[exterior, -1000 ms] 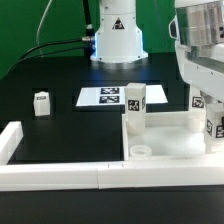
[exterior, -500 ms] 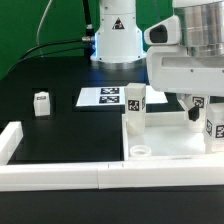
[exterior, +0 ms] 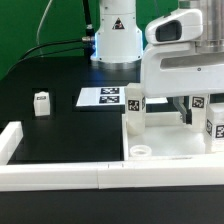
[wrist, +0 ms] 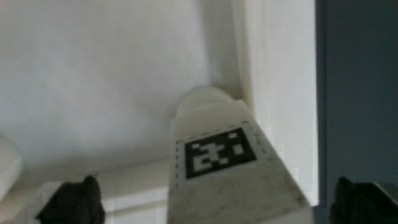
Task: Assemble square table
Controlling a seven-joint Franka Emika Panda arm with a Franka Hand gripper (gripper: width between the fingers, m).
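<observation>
The white square slab (exterior: 170, 142) lies against the front wall, with an empty round socket (exterior: 141, 152) at its near corner. One tagged leg (exterior: 134, 106) stands at its left corner and another (exterior: 214, 120) at the exterior view's right edge. A third tagged leg (exterior: 197, 101) stands at the far corner, partly hidden by my hand. My gripper (exterior: 190, 113) hangs over the leg at the right edge, open. In the wrist view this leg (wrist: 222, 150) stands between my two dark fingertips (wrist: 71, 200), with gaps on both sides, on the slab (wrist: 98, 80). My gripper (wrist: 217, 203) straddles it. A fourth leg (exterior: 41, 104) stands loose at the left.
The marker board (exterior: 104, 97) lies behind the slab, near the robot base (exterior: 117, 35). A long low white wall (exterior: 60, 172) runs along the front, with a short arm (exterior: 10, 140) at the left. Black table shows beside the slab (wrist: 365, 80).
My hand has turned in place over the leg at the exterior view's right edge. The legs and slab have not moved.
</observation>
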